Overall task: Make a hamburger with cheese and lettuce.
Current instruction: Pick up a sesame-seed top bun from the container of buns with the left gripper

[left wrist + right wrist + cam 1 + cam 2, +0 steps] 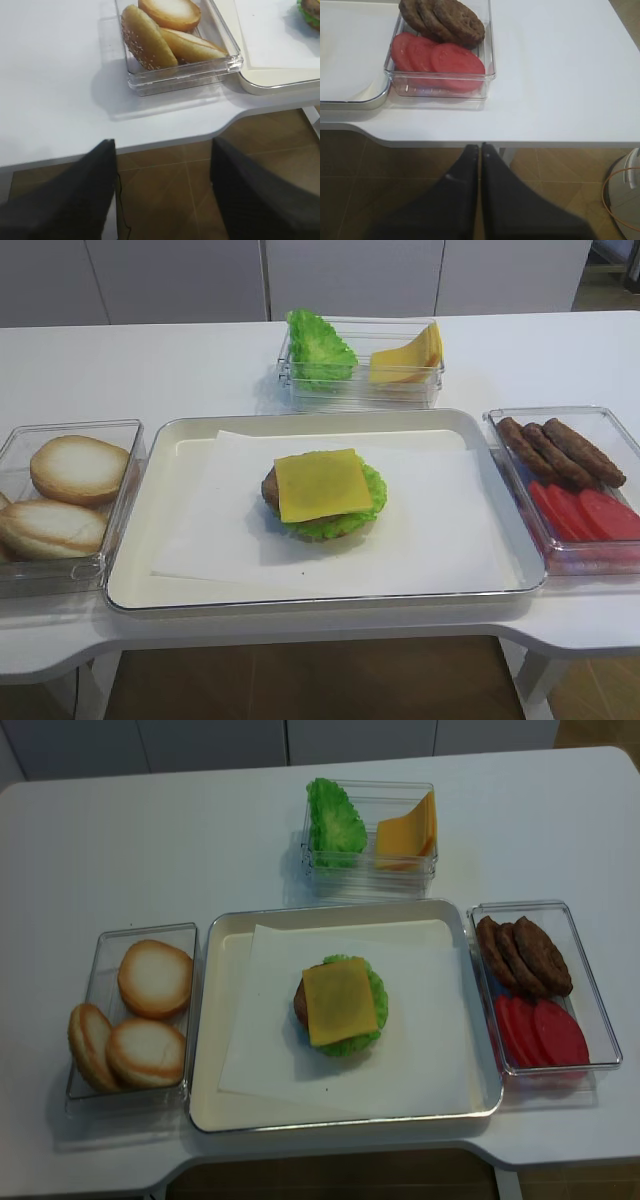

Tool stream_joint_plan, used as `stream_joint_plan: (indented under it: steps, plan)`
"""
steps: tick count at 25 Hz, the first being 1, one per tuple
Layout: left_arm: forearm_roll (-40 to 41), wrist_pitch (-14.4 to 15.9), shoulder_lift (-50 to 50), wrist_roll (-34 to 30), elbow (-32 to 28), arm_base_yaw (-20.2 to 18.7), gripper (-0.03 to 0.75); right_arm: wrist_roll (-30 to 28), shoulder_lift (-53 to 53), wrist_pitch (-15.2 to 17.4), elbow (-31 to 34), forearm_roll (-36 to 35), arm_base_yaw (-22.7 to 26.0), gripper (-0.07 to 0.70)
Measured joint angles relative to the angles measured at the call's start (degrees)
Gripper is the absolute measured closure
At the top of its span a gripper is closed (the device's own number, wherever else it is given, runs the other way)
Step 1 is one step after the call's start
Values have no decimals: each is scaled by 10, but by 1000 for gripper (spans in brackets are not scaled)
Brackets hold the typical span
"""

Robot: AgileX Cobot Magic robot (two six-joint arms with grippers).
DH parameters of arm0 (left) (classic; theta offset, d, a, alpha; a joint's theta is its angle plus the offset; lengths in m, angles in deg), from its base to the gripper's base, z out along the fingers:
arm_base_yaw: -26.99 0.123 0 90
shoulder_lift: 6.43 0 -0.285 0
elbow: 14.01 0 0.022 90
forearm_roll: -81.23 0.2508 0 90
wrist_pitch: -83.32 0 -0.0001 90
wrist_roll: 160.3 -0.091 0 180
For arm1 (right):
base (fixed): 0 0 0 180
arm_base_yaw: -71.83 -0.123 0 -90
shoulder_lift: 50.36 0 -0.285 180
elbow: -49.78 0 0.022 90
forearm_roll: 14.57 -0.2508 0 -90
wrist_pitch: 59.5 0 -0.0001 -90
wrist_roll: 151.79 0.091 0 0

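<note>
Sesame-seeded bun top [146,44], left wrist view only

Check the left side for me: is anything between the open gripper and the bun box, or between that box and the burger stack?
Nothing visible does. The left gripper hangs open off the table edge; the bun box sits beside the tray, and the hamburger is bare on top.
</note>
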Motion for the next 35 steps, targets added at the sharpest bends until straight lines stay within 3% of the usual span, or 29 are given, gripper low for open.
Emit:
stream_joint_plan:
  steps: [17,23,35]
  plan:
    - [0,-1,0,0,1,0,273,0,0,0,0,1,0,540]
    - [0,-6,-6,23,34,0,273,1,0,0,0,1,0,540]
    - [0,-76,-239,26,113,0,273,1,0,0,0,1,0,540]
